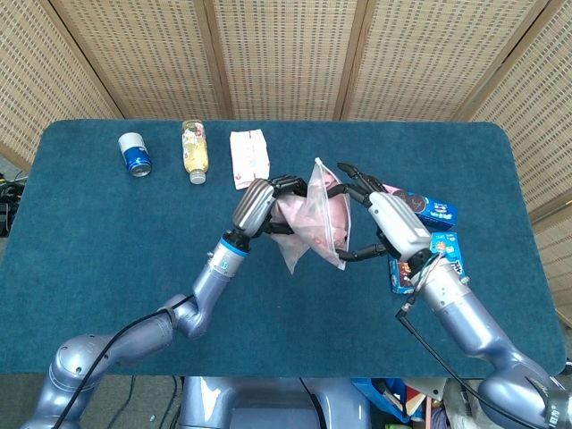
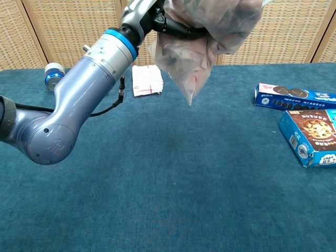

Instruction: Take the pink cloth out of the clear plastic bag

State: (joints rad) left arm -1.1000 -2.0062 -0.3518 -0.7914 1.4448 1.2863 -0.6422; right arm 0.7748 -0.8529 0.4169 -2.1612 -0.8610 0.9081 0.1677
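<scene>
Head view shows the bag (image 1: 315,219) lifted clear of the table (image 1: 107,241), so it hangs free; the left hand (image 1: 260,205) grips its side to steady it; the right hand (image 1: 380,217) holds the opposite edge, seemingly to spread the mouth; the cloth (image 1: 299,219) sits inside.

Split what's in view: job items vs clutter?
Job:
- bag, held up off the table by both hands
- pink cloth, still inside it
- left hand
- right hand

Clutter:
- can
- bottle
- white packet
- two blue cookie boxes
</scene>
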